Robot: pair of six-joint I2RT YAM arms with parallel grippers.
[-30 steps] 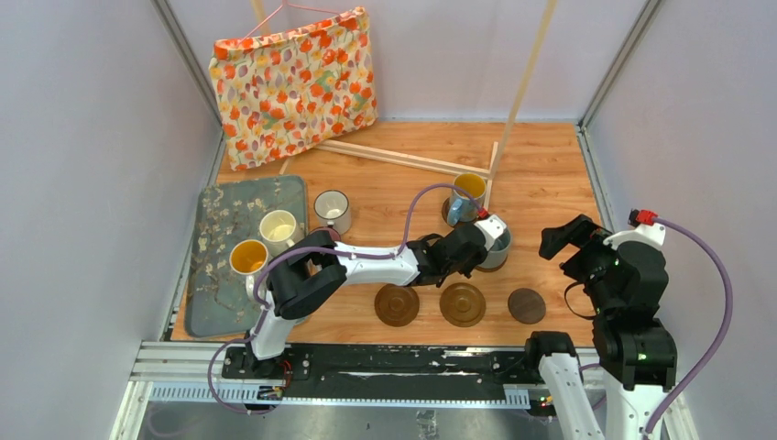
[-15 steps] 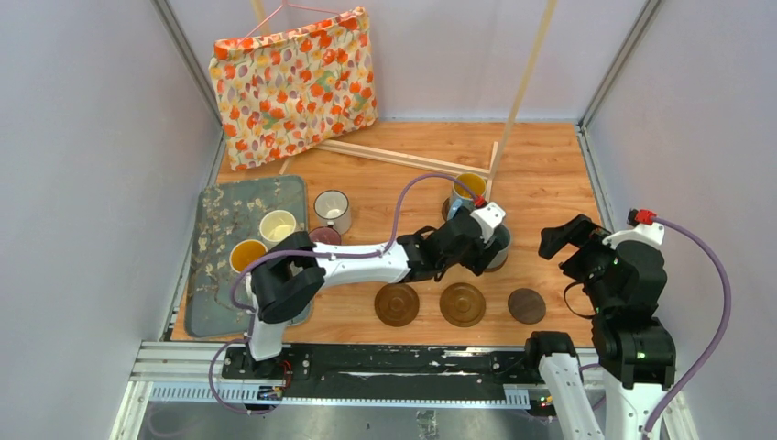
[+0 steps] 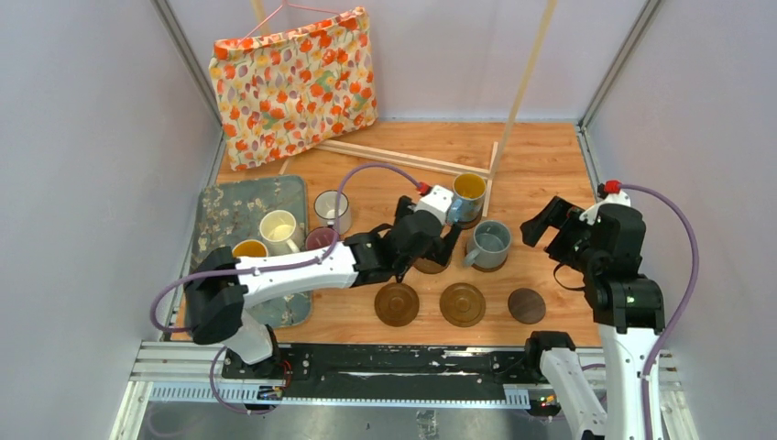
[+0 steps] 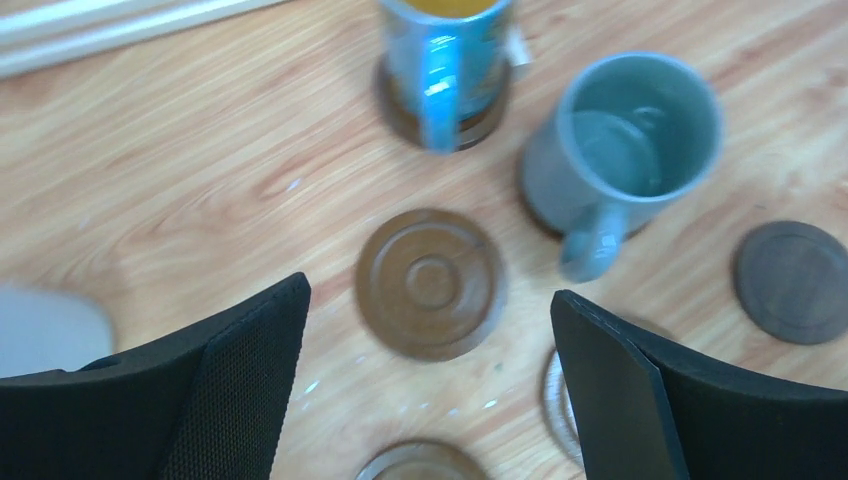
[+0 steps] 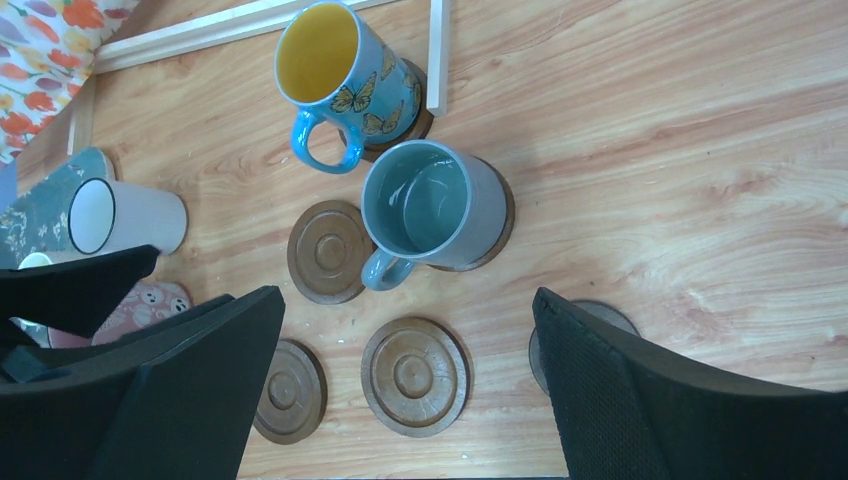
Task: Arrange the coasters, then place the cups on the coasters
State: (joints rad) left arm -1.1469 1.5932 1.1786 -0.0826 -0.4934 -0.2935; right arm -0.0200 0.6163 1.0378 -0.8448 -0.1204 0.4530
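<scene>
One grey-blue cup (image 5: 432, 205) upright on coaster (image 5: 504, 232), handle pointing near-left.

Directly below the gap between the left jaws, a bare coaster (image 4: 430, 283) lies on the desk (image 4: 200, 170). Straight ahead of those jaws, the far mug (image 4: 447, 60) stands on the far coaster (image 4: 395, 105). Ahead and toward the right-hand jaw, just beside it, the second mug (image 4: 620, 150) stands on the second coaster (image 5: 507, 215). Outside that jaw lies a lone coaster (image 4: 795, 280). Back toward the wrist lie the near coasters (image 5: 415, 375), side by side.
</scene>
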